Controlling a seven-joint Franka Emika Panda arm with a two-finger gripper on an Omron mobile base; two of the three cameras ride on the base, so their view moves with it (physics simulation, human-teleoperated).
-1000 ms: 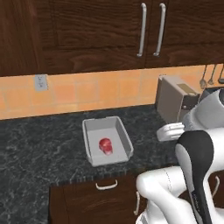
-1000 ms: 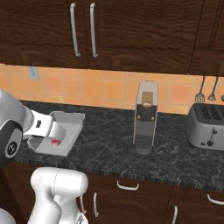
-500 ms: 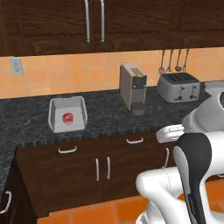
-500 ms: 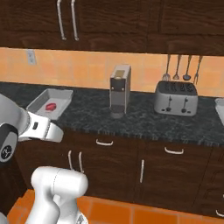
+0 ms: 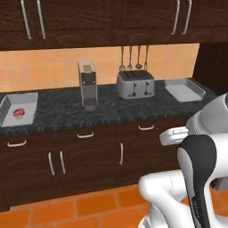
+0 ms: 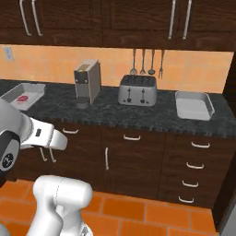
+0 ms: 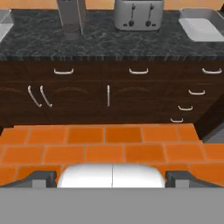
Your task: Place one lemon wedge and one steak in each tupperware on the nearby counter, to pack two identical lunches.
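One tupperware [image 5: 27, 104] sits at the far left of the counter [image 5: 116, 109], with a red-pink steak [image 5: 18, 112] lying in it; the same tray [image 6: 33, 89] and steak [image 6: 21, 98] show in the right base view. A second tupperware [image 5: 185, 90] [image 6: 194, 106] [image 7: 202, 26] rests at the counter's right end, and I see nothing inside it. My gripper [image 7: 112, 179] hangs well back from the cabinets over the orange floor, open, with nothing between its fingertips [image 7: 43, 178]. The lemon wedges are out of view.
A tall grey coffee machine [image 5: 87, 84] and a silver toaster [image 5: 135, 83] stand between the two trays. Utensils [image 5: 130, 57] hang on the wall behind the toaster. Dark cabinets with silver handles [image 7: 108, 95] front the counter; orange tiled floor [image 7: 109, 144] lies before them.
The whole picture has shifted: the base has backed away from the counter and moved right. The steak tray now lies far left, and the toaster and second tray have come into view.
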